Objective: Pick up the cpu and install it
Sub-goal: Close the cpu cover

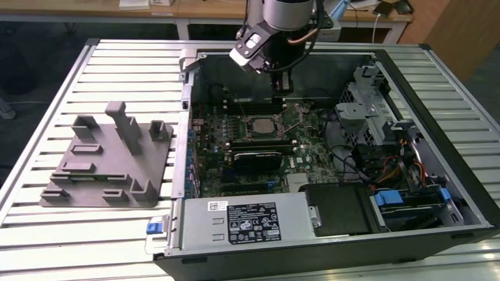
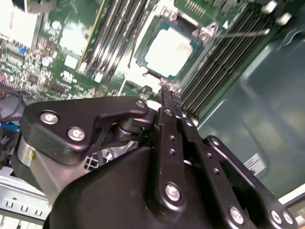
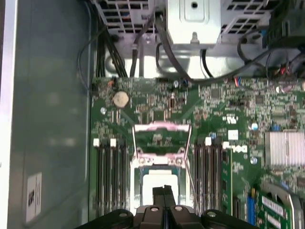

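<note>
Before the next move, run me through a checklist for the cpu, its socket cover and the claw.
1. cpu down in its seat on the motherboard: ok.
2. cpu seated flat: cannot tell.
3. Socket cover frame closed over it: not ok, it stands open.
4. Claw empty, fingers together: ok.
5. Claw clear of the cpu: ok.

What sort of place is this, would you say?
Probably a robotics lab or workshop: an open computer case lies on a slatted metal table, beside a grey fixture, with wooden desks behind.
</note>
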Controlling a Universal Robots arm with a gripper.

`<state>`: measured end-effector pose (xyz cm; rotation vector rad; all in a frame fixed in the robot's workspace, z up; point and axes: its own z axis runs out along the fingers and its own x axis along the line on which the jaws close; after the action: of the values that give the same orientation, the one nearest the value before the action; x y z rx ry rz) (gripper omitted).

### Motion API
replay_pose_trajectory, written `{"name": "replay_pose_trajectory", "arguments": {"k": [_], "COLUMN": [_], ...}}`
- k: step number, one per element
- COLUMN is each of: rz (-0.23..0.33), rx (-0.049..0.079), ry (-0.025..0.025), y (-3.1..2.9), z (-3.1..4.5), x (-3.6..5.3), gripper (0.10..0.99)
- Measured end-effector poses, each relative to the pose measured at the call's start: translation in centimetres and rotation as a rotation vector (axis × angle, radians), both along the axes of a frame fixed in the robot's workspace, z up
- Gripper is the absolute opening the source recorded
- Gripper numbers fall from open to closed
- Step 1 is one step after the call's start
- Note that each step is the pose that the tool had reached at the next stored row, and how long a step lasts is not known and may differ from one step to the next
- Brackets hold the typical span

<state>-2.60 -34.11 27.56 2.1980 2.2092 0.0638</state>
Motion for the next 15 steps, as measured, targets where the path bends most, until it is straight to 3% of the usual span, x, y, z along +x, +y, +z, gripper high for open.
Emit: {"name": "replay_pose_trajectory", "arguments": {"k": [15], "rz": [-0.001], "rx": [0.000], "ry": [0.0021], "y": [0.00], "z": [-0.16], "x": [4.50], "gripper": [0.106]}}
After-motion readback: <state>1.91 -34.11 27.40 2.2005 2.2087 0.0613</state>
